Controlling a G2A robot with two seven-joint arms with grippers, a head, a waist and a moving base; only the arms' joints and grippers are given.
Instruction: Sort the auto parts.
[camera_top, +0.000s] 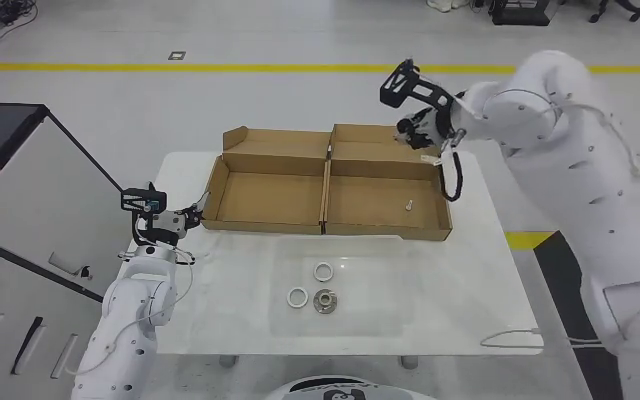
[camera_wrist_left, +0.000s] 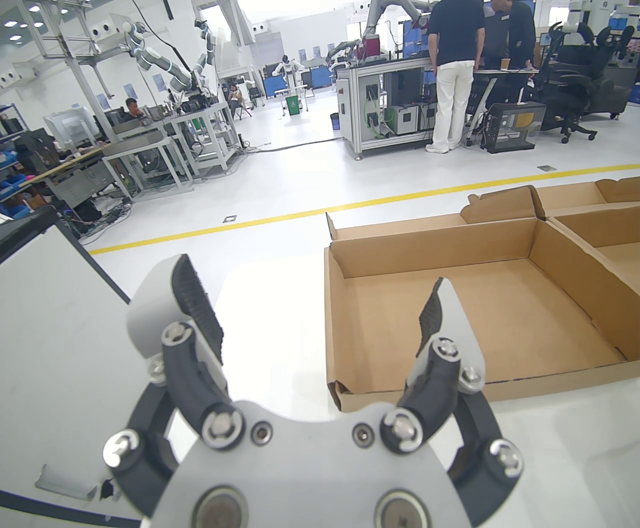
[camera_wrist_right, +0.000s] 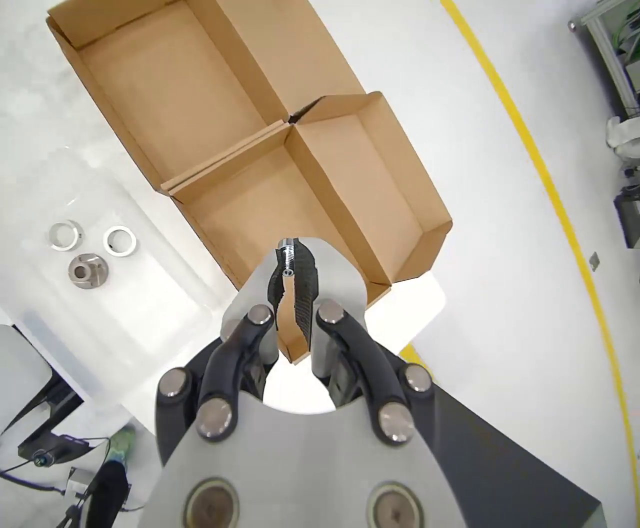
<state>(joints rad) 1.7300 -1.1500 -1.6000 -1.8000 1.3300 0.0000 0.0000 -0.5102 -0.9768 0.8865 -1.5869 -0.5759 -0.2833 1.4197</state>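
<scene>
- Parking at the left of the frame, the left gripper (camera_top: 192, 214) sits wide open with nothing in it, just beside the empty left box (camera_top: 265, 198), probably waiting its turn.
- Two rings (camera_top: 298, 296) and a flange (camera_top: 323, 301) sit lower centre, unsorted.
- Next over, the right box (camera_top: 375, 205) already has one small bolt (camera_top: 409, 206) inside.
- Upper right, the right gripper (camera_wrist_right: 292, 262) is closed down tight on a shiny threaded bolt (camera_wrist_right: 286, 247) above that box's corner, looks ready to drop it in.

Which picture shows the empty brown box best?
The left wrist view: the box sits close, its bare floor and walls plain. The top view shows it whole but small; the right wrist view, farther off.
</scene>
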